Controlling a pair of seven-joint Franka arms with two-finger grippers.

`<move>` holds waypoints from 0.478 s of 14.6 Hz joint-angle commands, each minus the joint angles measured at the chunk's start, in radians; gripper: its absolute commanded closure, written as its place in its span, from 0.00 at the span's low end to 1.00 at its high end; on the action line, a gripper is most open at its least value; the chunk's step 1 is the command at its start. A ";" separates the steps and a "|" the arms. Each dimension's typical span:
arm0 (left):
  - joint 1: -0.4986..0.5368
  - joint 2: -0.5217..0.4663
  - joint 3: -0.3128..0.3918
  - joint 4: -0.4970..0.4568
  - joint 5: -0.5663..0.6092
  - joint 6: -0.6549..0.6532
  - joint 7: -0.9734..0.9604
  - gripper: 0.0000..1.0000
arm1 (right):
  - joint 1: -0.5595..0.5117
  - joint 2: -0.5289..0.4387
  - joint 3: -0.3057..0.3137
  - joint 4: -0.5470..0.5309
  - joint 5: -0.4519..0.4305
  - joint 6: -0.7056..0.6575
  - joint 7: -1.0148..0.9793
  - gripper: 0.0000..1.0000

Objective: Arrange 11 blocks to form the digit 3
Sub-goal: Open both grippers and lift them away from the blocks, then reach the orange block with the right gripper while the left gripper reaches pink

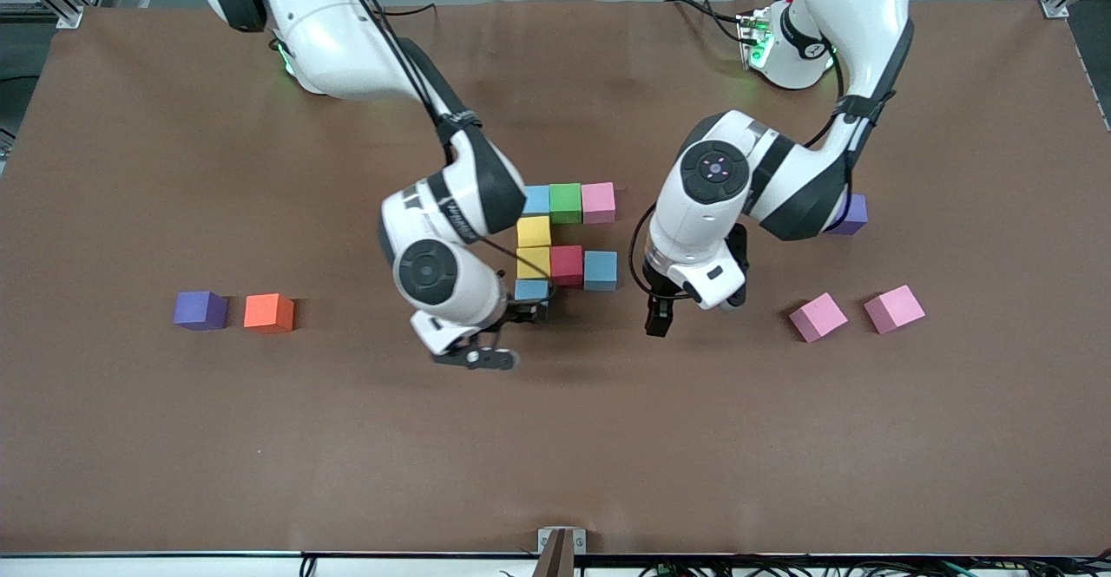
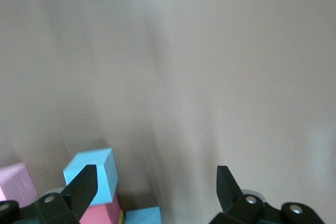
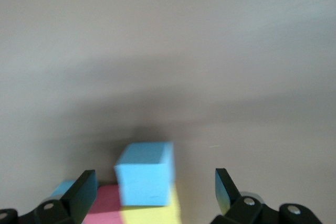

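The partial digit 3 lies mid-table: light blue (image 1: 536,200), green (image 1: 565,202) and pink (image 1: 598,202) cubes in a row, two yellow cubes (image 1: 534,245) below it, then red (image 1: 567,265) and light blue (image 1: 601,270). A third light blue cube (image 1: 531,289) touches the lower yellow one. My right gripper (image 1: 523,334) is open beside it; in the right wrist view this cube (image 3: 144,174) lies ahead of my open gripper (image 3: 155,177). My left gripper (image 1: 657,321) is open and empty beside the figure; in the left wrist view (image 2: 157,174) a light blue cube (image 2: 92,171) shows by one finger.
An orange cube (image 1: 268,312) and a purple cube (image 1: 200,310) sit toward the right arm's end. Two loose pink cubes (image 1: 818,317) (image 1: 894,309) and a second purple cube (image 1: 849,214) sit toward the left arm's end. The brown table (image 1: 555,455) stretches nearer the camera.
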 commanded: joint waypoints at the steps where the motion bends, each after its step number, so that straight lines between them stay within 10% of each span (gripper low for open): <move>1: 0.029 -0.014 -0.003 0.009 0.006 -0.025 0.180 0.00 | -0.045 -0.050 -0.089 -0.058 -0.012 -0.067 0.018 0.00; 7: 0.154 -0.040 -0.011 0.027 0.003 -0.071 0.638 0.00 | -0.271 -0.220 -0.097 -0.327 -0.017 -0.058 -0.298 0.00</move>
